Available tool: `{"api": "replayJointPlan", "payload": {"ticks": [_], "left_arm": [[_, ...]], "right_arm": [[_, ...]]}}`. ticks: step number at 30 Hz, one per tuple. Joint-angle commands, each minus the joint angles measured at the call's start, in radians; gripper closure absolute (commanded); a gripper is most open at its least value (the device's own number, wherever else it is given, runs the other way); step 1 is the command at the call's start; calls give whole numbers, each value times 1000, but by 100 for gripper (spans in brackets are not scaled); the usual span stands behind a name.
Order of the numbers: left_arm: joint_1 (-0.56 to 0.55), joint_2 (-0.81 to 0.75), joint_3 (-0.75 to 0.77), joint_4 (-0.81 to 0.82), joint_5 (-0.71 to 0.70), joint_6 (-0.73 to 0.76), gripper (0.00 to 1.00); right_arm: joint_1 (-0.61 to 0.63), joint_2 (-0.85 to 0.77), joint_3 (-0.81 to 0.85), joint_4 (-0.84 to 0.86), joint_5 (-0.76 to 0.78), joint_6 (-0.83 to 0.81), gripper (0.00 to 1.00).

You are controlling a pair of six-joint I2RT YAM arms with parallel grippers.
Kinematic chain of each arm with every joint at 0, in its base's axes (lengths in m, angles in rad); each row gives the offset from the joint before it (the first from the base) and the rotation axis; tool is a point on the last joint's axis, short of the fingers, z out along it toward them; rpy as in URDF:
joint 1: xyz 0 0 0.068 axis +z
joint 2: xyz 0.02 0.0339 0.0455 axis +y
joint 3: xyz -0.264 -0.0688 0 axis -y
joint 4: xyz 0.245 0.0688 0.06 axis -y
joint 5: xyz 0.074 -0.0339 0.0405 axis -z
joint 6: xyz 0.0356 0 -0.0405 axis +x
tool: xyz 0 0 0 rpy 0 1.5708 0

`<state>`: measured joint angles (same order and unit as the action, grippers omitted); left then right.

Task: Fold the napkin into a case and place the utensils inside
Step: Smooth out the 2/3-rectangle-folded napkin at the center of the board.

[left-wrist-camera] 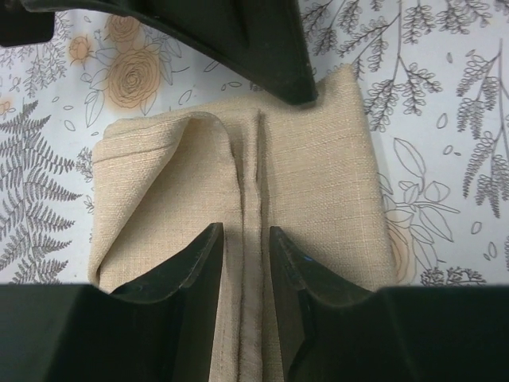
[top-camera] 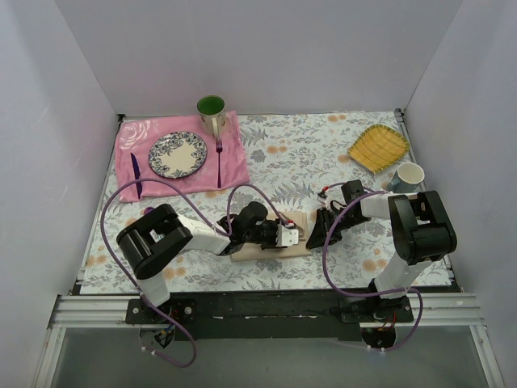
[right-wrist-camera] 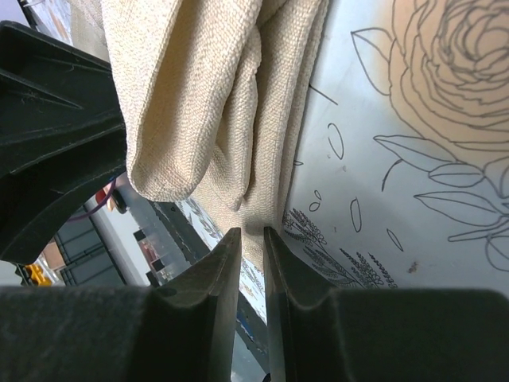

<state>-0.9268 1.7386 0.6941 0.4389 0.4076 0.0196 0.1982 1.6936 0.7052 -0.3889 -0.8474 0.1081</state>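
Note:
The beige napkin lies folded into a narrow oblong on the floral tablecloth, between my two grippers. My left gripper hovers low over its middle. In the left wrist view its jaws stand slightly apart, straddling a raised hem ridge of the napkin without pinching it. My right gripper is at the napkin's right end. Its jaws show a thin gap, with the edge of the layered napkin just beyond the tips and nothing between them. The utensils are out of the wrist views.
A pink mat at the back left holds a patterned plate, a purple fork and a dark purple utensil. A green mug stands behind it. A yellow dish and a white cup sit at the back right.

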Motion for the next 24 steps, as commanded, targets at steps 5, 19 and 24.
{"api": "replayJointPlan", "payload": {"ticks": [5, 19, 24], "left_arm": [[0, 1, 36, 26, -59, -12, 70], [2, 44, 76, 35, -35, -12, 100], [0, 47, 87, 57, -30, -47, 100]], "right_arm": [[1, 11, 0, -2, 57, -11, 73], [1, 23, 4, 2, 48, -1, 73], [1, 34, 13, -2, 48, -1, 73]]}}
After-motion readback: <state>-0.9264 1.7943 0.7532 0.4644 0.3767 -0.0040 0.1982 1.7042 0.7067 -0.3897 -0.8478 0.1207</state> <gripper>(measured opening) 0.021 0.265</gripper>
